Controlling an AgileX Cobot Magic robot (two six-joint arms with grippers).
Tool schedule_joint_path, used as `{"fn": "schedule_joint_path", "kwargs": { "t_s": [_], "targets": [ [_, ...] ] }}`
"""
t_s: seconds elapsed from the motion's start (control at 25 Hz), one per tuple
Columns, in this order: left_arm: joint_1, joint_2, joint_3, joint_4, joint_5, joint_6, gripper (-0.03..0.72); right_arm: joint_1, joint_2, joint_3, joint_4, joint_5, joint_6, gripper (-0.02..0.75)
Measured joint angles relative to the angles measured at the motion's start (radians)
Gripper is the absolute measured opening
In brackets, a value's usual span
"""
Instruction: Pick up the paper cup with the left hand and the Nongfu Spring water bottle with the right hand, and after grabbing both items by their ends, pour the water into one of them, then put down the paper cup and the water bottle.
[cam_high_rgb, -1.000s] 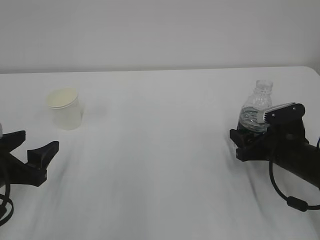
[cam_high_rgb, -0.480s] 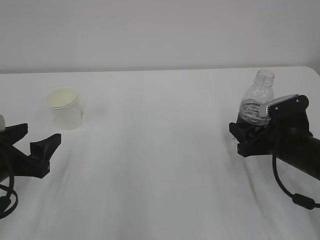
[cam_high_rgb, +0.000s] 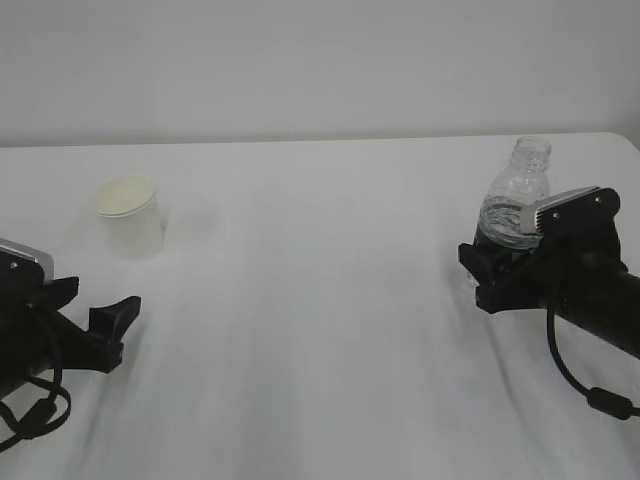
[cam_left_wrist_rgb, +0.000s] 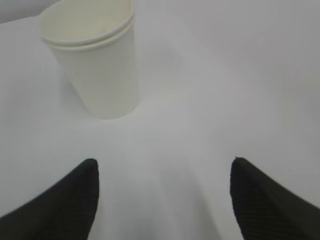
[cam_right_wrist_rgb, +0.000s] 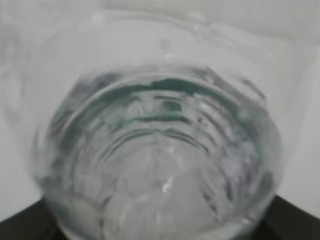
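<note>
At the far left of the exterior view the left hand (cam_high_rgb: 95, 325) lies low over the white table (cam_high_rgb: 320, 300), a matte black arm with a silver-grey plate on top and looped black cables below; its two wedge-shaped fingers (cam_left_wrist_rgb: 55, 207) are spread wide with nothing between them, bare tabletop showing in the gap in the left wrist view. The paper cup (cam_high_rgb: 130, 216) stands upright at about 1 o'clock from that hand, apart from it and untouched: a small white tapered cone of smooth paper, rolled rim, pale cream interior. In the left wrist view the cup (cam_left_wrist_rgb: 95, 65) sits at 11 o'clock from the fingertips, with a second rim line just under the first. The table surface is plain, matte and white, with soft shadows only. At the right, the Nongfu Spring water bottle (cam_high_rgb: 517, 200) stands upright, clear ribbed plastic with an open threaded neck and no cap. The right hand (cam_high_rgb: 500, 278), black with a silver-grey plate and a trailing black cable, has its fingers closed around the bottle's lower body, hiding the base. In the right wrist view the bottle (cam_right_wrist_rgb: 160, 160) fills the frame, concentric ribs and dark green tints showing through the plastic; the water (cam_right_wrist_rgb: 165, 195) appears clear and colourless inside.
</note>
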Motion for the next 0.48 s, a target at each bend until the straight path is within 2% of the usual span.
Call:
{"fn": "schedule_joint_path", "kwargs": {
  "t_s": [0.2,0.32,0.48],
  "targets": [
    [0.006,0.002,-0.047,-0.021,0.0,0.0,0.589,0.0,0.0,0.0,0.0,0.0,0.0,0.478],
    [0.036,0.018,-0.072,-0.011,0.0,0.0,0.589,0.0,0.0,0.0,0.0,0.0,0.0,0.478],
    [0.096,0.068,-0.105,0.056,0.0,0.0,0.588,0.0,0.0,0.001,0.0,0.0,0.0,0.478]
  ]
}}
